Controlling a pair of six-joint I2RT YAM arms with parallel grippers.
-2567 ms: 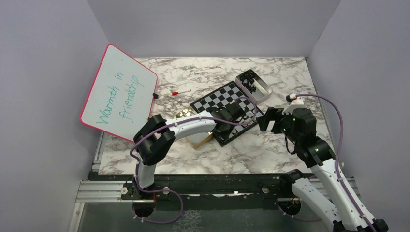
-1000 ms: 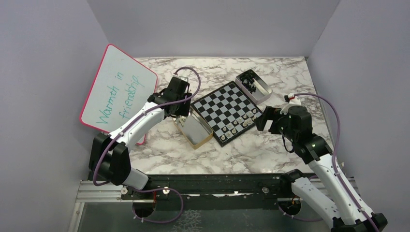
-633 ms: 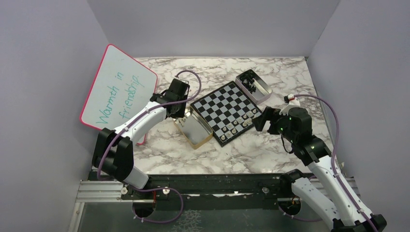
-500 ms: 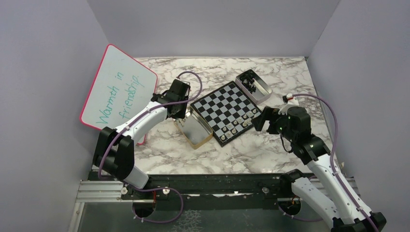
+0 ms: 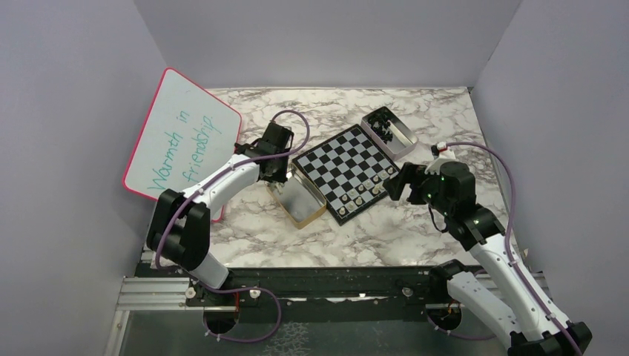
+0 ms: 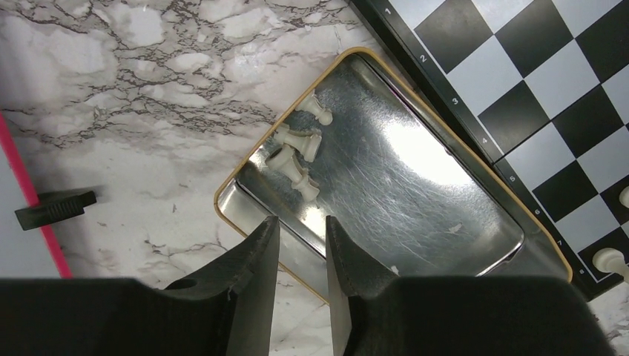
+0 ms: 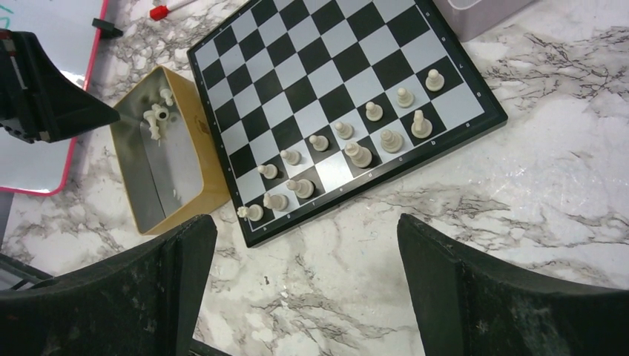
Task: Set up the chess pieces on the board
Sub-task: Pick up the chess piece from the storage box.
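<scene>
Your left fingers [image 6: 248, 282] stand a narrow gap apart with nothing between them, poised over the far-left end of the gold-rimmed tin [image 6: 415, 185]. A few pale chess pieces [image 6: 297, 152] lie tumbled in the tin's far-left end; the rest of its floor is bare metal. The tin lies just beside the left rim of the board [image 6: 534, 74], so you have little room on that side. Small numbers are printed along that rim.

Your right fingers [image 7: 156, 289] are spread wide, holding nothing, high over the marble counter [image 7: 564, 185] at the board's near-right side. More pale pieces [image 7: 361, 154] stand in two rows along that edge of the board. Open marble runs near of them.

A second tin [image 5: 404, 137] with black pieces sits at the board's far-right corner. The pink-framed whiteboard [image 5: 182, 141] leaning at the left reads "Warmth in friendship".

Your left arm is folded at the elbow, forearm reaching far and right. Your right arm rises from its base and leans left.
</scene>
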